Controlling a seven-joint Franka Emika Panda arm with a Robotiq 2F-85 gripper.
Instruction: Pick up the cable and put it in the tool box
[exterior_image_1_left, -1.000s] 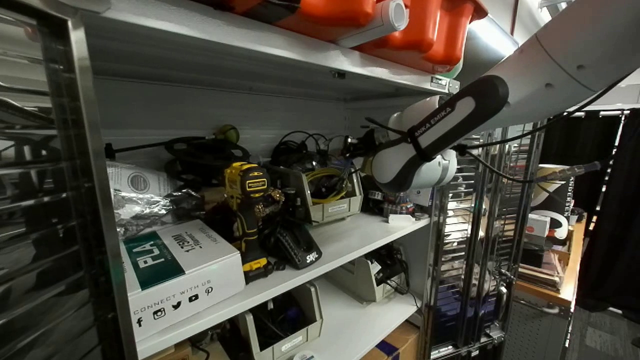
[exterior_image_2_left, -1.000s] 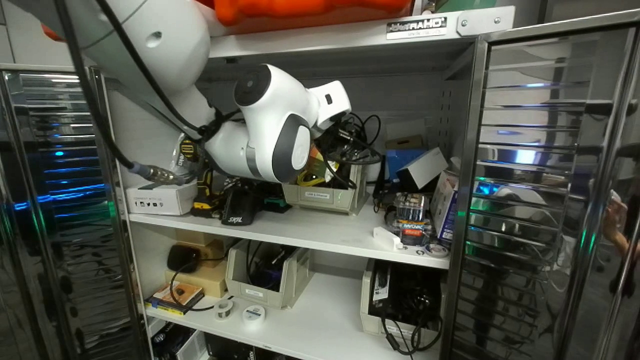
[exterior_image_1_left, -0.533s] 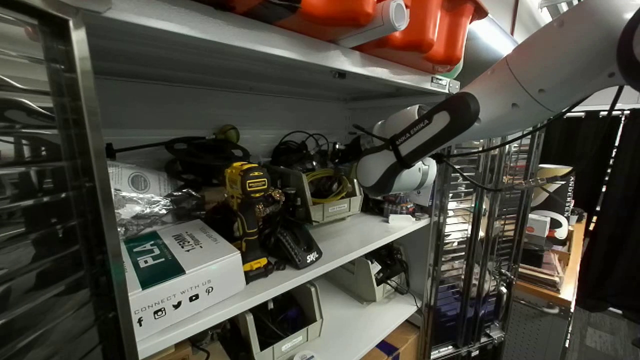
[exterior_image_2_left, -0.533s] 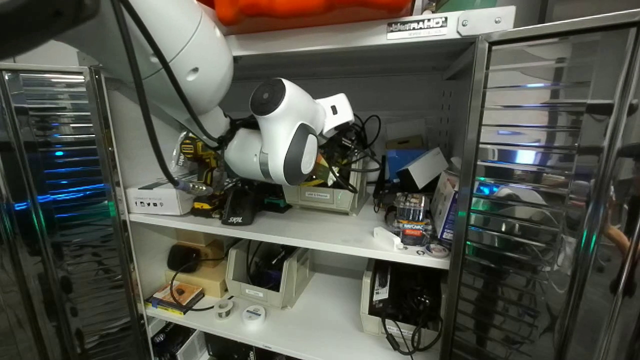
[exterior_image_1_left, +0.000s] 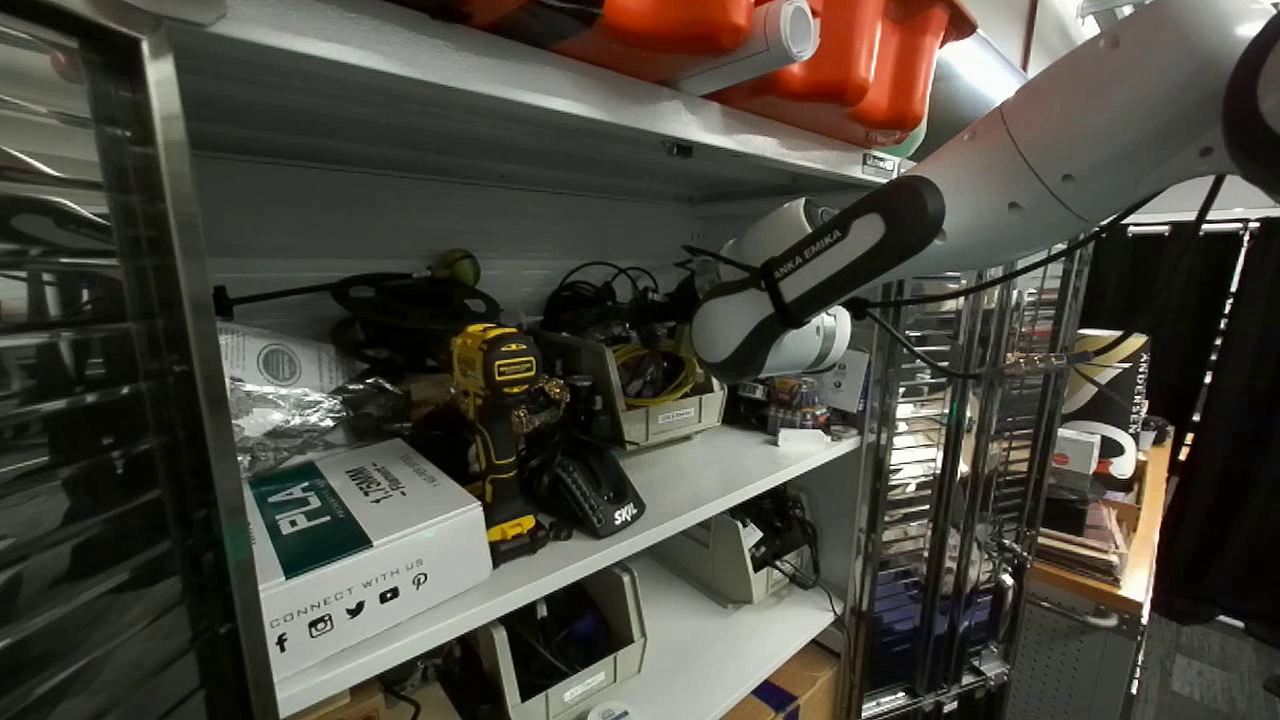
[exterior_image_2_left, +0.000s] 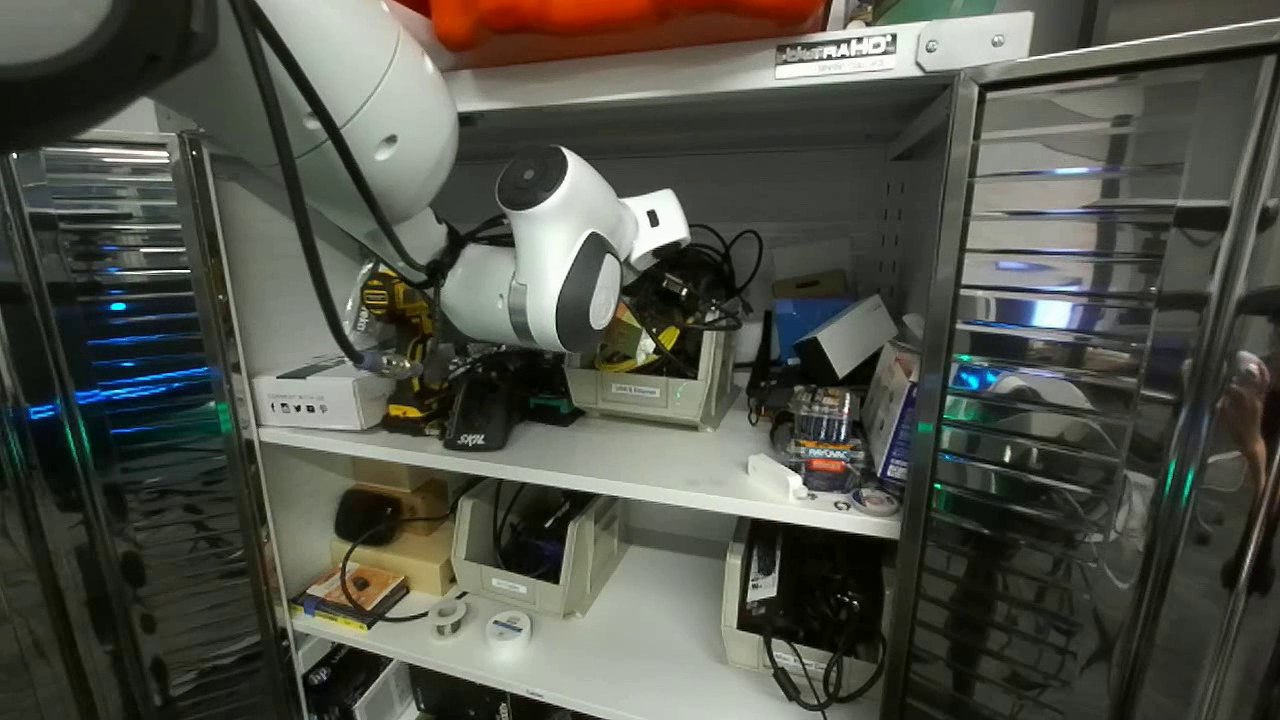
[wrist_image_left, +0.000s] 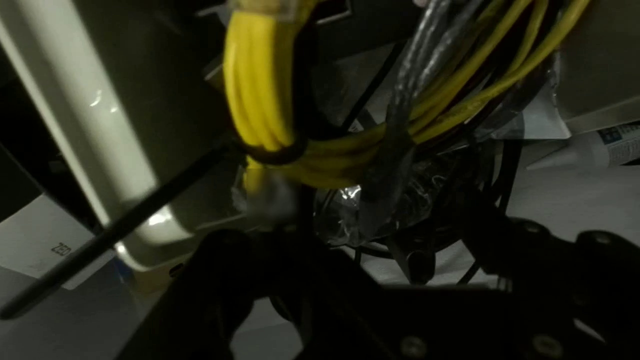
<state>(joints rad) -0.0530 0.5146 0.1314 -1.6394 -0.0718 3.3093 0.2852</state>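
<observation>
In the wrist view my gripper (wrist_image_left: 375, 220) stands open, its dark fingers apart at the bottom; clear plastic and black cords show beyond the gap. Above it lies a bundled yellow cable (wrist_image_left: 257, 75) in the beige bin (wrist_image_left: 90, 100). A tangle of black cable (exterior_image_2_left: 700, 275) sits on the same bin's contents, close to the gripper. Which cable the task means I cannot tell. The arm's wrist (exterior_image_2_left: 585, 270) covers the fingers in an exterior view. A blurred pale piece near the left finger is unclear. The tool box is out of view.
A yellow-and-black drill (exterior_image_1_left: 495, 440), a SKIL charger (exterior_image_1_left: 600, 490) and a white PLA box (exterior_image_1_left: 370, 550) stand on the same shelf. Battery packs (exterior_image_2_left: 825, 440) lie toward its other end. An upper shelf edge (exterior_image_2_left: 660, 88) and metal doors (exterior_image_2_left: 1060, 400) frame the opening.
The arm has come lower and further in over the bin, then shifted slightly sideways. The gripper has opened, and the black cable hanging at the bin's front has shifted with it.
</observation>
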